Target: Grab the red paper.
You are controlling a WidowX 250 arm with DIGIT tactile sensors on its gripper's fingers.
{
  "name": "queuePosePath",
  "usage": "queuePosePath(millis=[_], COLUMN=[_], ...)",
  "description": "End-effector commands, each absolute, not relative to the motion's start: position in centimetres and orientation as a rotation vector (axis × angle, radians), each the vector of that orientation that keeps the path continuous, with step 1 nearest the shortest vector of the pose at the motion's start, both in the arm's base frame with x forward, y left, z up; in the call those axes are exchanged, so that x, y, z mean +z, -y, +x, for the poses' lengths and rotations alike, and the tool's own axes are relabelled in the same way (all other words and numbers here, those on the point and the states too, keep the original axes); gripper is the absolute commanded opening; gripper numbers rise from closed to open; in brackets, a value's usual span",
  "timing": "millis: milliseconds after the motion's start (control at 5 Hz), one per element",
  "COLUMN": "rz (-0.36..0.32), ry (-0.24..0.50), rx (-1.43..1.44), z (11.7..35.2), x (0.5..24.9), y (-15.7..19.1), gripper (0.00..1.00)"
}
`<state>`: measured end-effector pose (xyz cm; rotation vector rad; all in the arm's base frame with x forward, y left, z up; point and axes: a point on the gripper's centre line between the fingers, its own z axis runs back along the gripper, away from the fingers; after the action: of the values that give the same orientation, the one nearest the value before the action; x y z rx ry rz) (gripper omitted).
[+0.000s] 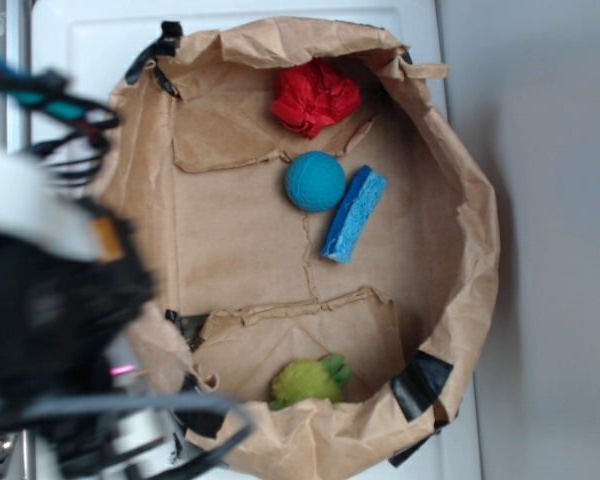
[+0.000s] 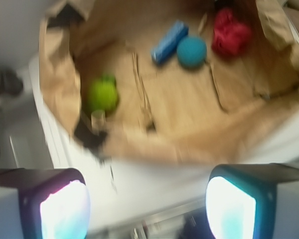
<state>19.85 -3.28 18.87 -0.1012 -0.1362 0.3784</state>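
We are looking at a wide brown paper bag (image 1: 450, 290), torn open and spread flat like a shallow basin on a white surface (image 1: 100, 45); everything else we are placing against it. In the exterior view the robot arm (image 1: 50, 330) is hanging outside the bag's left rim, blurred and dark, and there we cannot tell how its fingers stand. The wrist view is showing what that view hides: the gripper (image 2: 147, 201) is sitting outside the bag's near wall, its two pads (image 2: 65, 211) well apart with nothing between them. Inside the bag, the blue sponge (image 1: 355, 214) is lying near the centre, touching or just beside the blue ball (image 1: 314, 181). The red paper (image 1: 315, 96) is resting against the bag's far wall, just beyond the ball. A green soft thing (image 1: 310, 380), perhaps a toy, is lying by the opposite wall; the wrist view is too smeared to settle it.
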Motion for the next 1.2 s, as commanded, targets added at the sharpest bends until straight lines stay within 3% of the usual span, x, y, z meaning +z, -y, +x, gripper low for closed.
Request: queuePosePath(millis=[0, 600, 800, 1000], rz=[0.005, 0.005, -0.027, 0.000], ry=[0.397, 0.397, 0.390, 0.383], rx=[0.566, 0.566, 0.575, 0.508], z=[29.1, 29.1, 28.9, 27.9], x=[14.3, 14.3, 12.0, 9.7], y=[0.4, 0.4, -2.2, -4.0], gripper=[1.00, 1.00, 1.00, 1.00])
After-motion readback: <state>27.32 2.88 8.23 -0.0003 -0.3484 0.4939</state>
